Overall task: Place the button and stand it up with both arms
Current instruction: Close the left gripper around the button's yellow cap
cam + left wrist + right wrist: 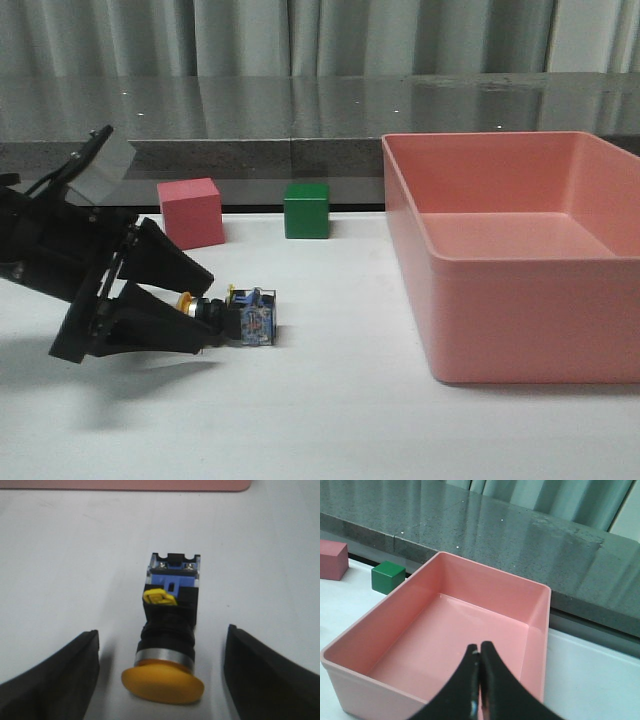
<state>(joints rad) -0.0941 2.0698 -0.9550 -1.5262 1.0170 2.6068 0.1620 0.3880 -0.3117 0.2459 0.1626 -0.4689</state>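
The button point(240, 316) lies on its side on the white table, its yellow cap pointing at my left gripper and its blue-black base away from it. My left gripper point(203, 305) is open, low at the table, with one finger on each side of the cap and touching neither. In the left wrist view the button point(167, 635) lies between the two fingers point(60, 672) with a gap on both sides. My right gripper point(480, 652) is shut on nothing and hangs above the pink bin point(395, 610). The right arm is out of the front view.
A large pink bin point(440, 310) fills the right half of the table. A pink cube point(190, 212) and a green cube point(306, 210) stand at the back, behind the button. A dark ledge and curtains close off the far side.
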